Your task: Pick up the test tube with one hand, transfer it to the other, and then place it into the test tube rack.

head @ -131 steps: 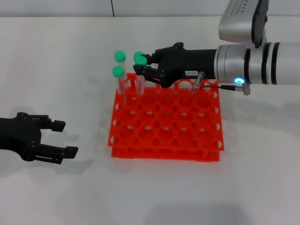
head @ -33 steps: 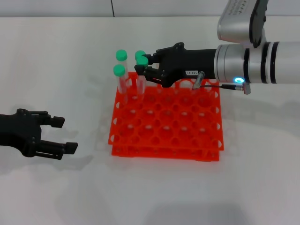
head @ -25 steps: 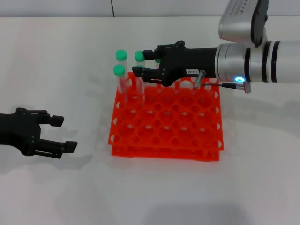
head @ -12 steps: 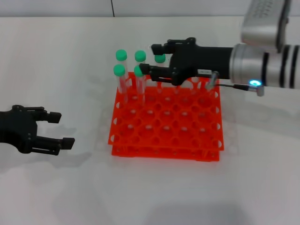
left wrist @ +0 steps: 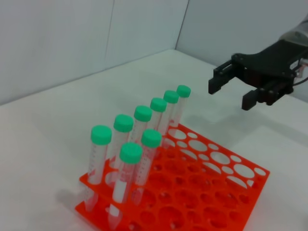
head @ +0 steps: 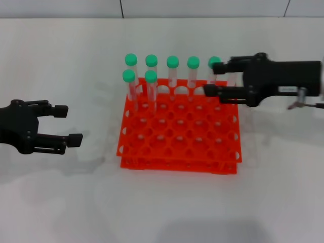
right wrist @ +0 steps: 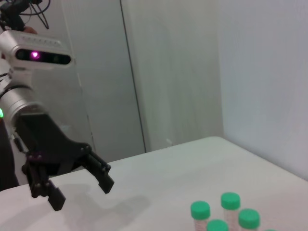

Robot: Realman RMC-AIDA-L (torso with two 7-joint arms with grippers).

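The orange-red test tube rack (head: 178, 165) stands mid-table. Several green-capped tubes stand upright in its far-left holes. The test tube (head: 150, 77) stands in the second row beside one other; it also shows in the left wrist view (left wrist: 151, 138). My right gripper (head: 213, 78), the labelled one, is open and empty over the rack's far right corner, apart from the tubes. It also shows in the left wrist view (left wrist: 234, 93). My left gripper (head: 68, 124) is open and empty, well above the table left of the rack, also seen in the right wrist view (right wrist: 79, 189).
The rack (left wrist: 256, 190) has many empty holes in its front rows and right side. White table lies all around it. A wall with a vertical seam stands behind the table.
My right gripper opened, let go of the test tube in the second row, and drew back to the right. My left gripper shifted slightly away from the table's front.
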